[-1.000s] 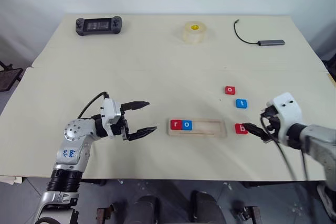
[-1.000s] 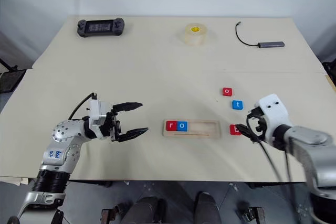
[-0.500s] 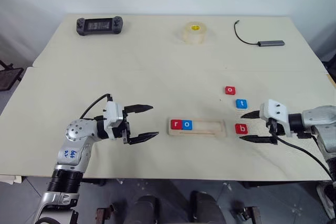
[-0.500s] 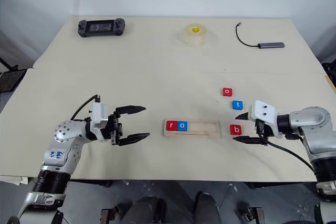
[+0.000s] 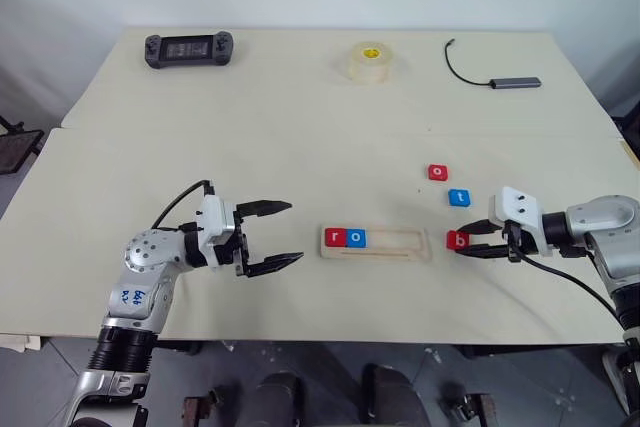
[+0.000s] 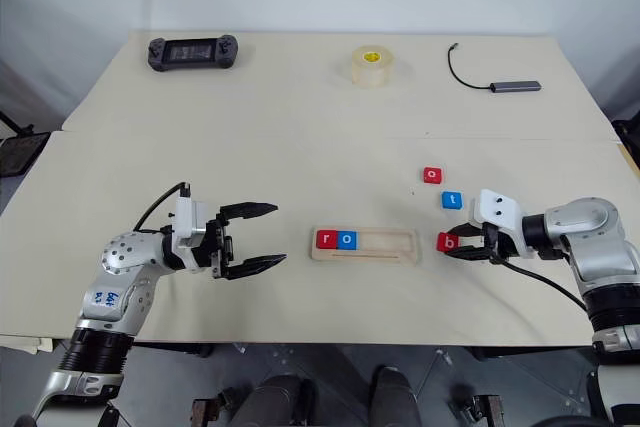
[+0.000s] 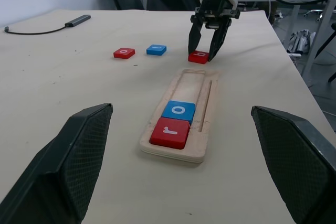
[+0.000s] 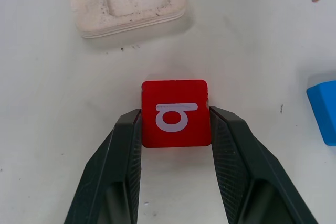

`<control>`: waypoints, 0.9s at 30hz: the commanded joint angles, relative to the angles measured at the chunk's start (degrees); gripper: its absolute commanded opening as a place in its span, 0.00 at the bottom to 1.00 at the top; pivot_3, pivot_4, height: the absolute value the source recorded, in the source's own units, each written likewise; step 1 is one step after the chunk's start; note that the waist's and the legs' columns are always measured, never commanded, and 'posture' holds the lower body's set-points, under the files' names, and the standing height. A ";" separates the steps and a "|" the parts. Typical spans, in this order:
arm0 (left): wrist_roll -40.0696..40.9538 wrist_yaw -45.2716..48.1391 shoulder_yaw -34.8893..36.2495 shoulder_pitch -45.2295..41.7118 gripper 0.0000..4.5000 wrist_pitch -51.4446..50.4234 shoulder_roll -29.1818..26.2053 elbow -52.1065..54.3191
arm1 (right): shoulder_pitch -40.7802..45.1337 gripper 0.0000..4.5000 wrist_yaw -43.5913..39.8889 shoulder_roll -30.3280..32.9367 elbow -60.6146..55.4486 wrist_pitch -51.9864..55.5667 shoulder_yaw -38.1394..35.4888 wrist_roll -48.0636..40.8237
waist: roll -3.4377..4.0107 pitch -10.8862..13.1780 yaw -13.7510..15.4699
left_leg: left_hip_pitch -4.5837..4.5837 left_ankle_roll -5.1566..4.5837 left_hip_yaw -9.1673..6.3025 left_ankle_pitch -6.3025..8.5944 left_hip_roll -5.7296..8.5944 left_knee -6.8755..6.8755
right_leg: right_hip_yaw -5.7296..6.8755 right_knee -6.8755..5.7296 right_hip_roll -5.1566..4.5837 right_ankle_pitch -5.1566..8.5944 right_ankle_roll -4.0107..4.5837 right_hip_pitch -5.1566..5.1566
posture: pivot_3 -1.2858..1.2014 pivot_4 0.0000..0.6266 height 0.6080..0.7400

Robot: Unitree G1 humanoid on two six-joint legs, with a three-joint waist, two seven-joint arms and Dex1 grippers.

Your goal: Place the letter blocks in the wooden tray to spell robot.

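The wooden tray point(image 5: 376, 243) holds two of five tiles: the red "r" block point(image 5: 334, 238) at its left end and the blue "o" block point(image 5: 356, 238) touching it, with the remaining three places bare. The right gripper point(image 8: 176, 121) has its two black fingers pressed against opposite sides of the red "b" block point(image 8: 175, 113), so it is clamped on that tile, which sits on the table just beyond the tray's right end. Past the gripper's far side lie the blue "t" block point(image 5: 459, 197) and, beyond it, the red "o" block point(image 5: 438, 172), both loose and apart. The left gripper point(image 5: 276, 236) hangs with jaws spread wide and nothing between them, pointing at the tray's left end. By my reading, "b" goes in next, then "o" and "t".
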State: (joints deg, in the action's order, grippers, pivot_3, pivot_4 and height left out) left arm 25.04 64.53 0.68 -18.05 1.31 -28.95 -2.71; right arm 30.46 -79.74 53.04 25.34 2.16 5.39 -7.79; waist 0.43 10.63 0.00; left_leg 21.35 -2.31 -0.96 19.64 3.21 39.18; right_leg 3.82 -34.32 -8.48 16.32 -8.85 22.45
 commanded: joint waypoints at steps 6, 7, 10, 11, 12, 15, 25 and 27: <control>0.01 -0.62 0.65 1.02 1.00 0.95 -0.20 2.34 | 7.78 0.33 -4.95 -1.91 -17.86 12.62 3.65 -4.05 | 0.04 0.01 -0.28 | 0.00 0.06 0.01 0.02 -0.07 -0.02 | -0.01 0.00 0.04 0.00 0.00 0.05 | 0.52 0.24 1.00; 0.00 -0.72 0.61 1.18 1.00 0.96 -0.18 2.47 | 8.42 0.33 -4.34 -2.96 -18.88 13.68 4.60 -3.69 | 0.04 0.01 -0.19 | 0.00 0.08 0.00 0.03 -0.09 -0.02 | -0.01 0.00 0.05 0.00 0.01 0.06 | 0.52 0.24 1.00; -0.05 -1.18 0.43 1.93 1.00 0.76 -0.11 3.31 | 10.57 0.33 -1.71 -7.38 -19.76 15.77 8.67 -0.92 | 0.03 0.01 0.12 | 0.00 0.11 -0.04 0.03 -0.09 -0.01 | 0.04 0.00 0.04 0.01 0.02 0.04 | 0.52 0.24 1.00; -0.06 -1.29 0.38 2.13 1.00 0.68 -0.10 3.57 | 11.11 0.33 -1.13 -8.65 -19.46 15.95 9.83 -0.07 | 0.03 0.01 0.20 | 0.02 0.11 -0.07 0.03 -0.06 -0.01 | 0.06 0.00 0.02 0.01 0.02 0.04 | 0.52 0.24 1.00; -0.07 -1.38 0.36 2.31 1.00 0.62 -0.10 3.79 | 11.43 0.33 -0.85 -9.37 -19.18 15.99 10.47 0.44 | 0.03 0.01 0.28 | 0.03 0.10 -0.08 0.03 -0.02 -0.01 | 0.06 0.00 -0.01 0.01 0.02 0.04 | 0.52 0.24 1.00; 0.02 -1.79 0.52 3.00 1.00 0.29 -0.26 4.59 | 12.29 0.33 0.17 -11.24 -16.90 14.26 12.22 2.31 | 0.03 0.01 0.46 | 0.16 0.07 -0.11 0.02 0.07 0.00 | 0.07 -0.01 -0.05 0.01 0.02 0.14 | 0.52 0.24 1.00; 0.10 -2.88 0.66 4.15 1.00 -0.11 -0.37 6.03 | 12.55 0.33 -0.33 -12.59 -14.70 12.57 13.96 4.75 | 0.03 0.01 -0.12 | 0.16 0.07 -0.10 0.02 0.04 -0.01 | 0.12 -0.02 -0.01 0.01 0.02 0.15 | 0.52 0.24 1.00; 0.10 -3.08 0.65 4.23 1.00 -0.25 -0.34 6.20 | 12.45 0.49 -0.74 -12.43 -15.02 13.71 13.85 4.55 | 0.03 0.01 -0.09 | 0.16 0.07 -0.10 0.02 0.04 -0.01 | 0.12 -0.02 -0.01 0.01 0.02 0.15 | 0.52 0.24 1.00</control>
State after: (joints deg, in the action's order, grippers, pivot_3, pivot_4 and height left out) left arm 24.91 61.73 0.97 -14.32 1.10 -29.00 1.48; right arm 42.64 -79.83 39.92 11.62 15.37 19.97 -2.71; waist 0.46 10.64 -0.09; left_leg 21.50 -2.24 -1.06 19.66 3.25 39.17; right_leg 3.94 -34.34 -8.49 16.32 -8.84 22.59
